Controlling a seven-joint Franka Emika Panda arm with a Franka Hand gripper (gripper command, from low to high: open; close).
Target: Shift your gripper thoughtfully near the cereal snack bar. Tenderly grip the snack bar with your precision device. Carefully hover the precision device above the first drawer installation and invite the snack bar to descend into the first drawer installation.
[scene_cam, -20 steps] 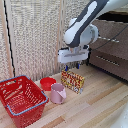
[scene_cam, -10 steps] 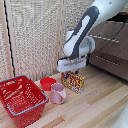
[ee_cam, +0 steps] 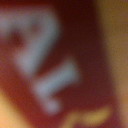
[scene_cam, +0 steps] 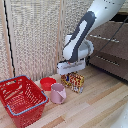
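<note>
Watching the near floor: your red basket [scene_cam: 21, 100] sits closest to the camera, at the exterior view's left, well clear of the arm.
Mug: your pink mug [scene_cam: 58, 93] stands just beside the cereal snack bar [scene_cam: 73, 81]; a sideways drag could tip it.
Bowl: your red bowl [scene_cam: 48, 82] rests behind the mug, near the package.
Snack bar: it stands upright on the wooden floor, directly under the gripper [scene_cam: 70, 71], at the mug's exterior-view right.
Fingers: they are still mostly open, just starting to close; the wrist view shows only blurred red print with pale letters [ee_cam: 50, 65], very close.
Grip risk: judged from that closeness, pressing lower could crush or topple the package; clamping off-centre could let it slip.
Drawer: the first drawer installation [scene_cam: 111, 36] lies farthest, at the exterior view's right, and looks closed, so you may have nowhere to drop.
</note>
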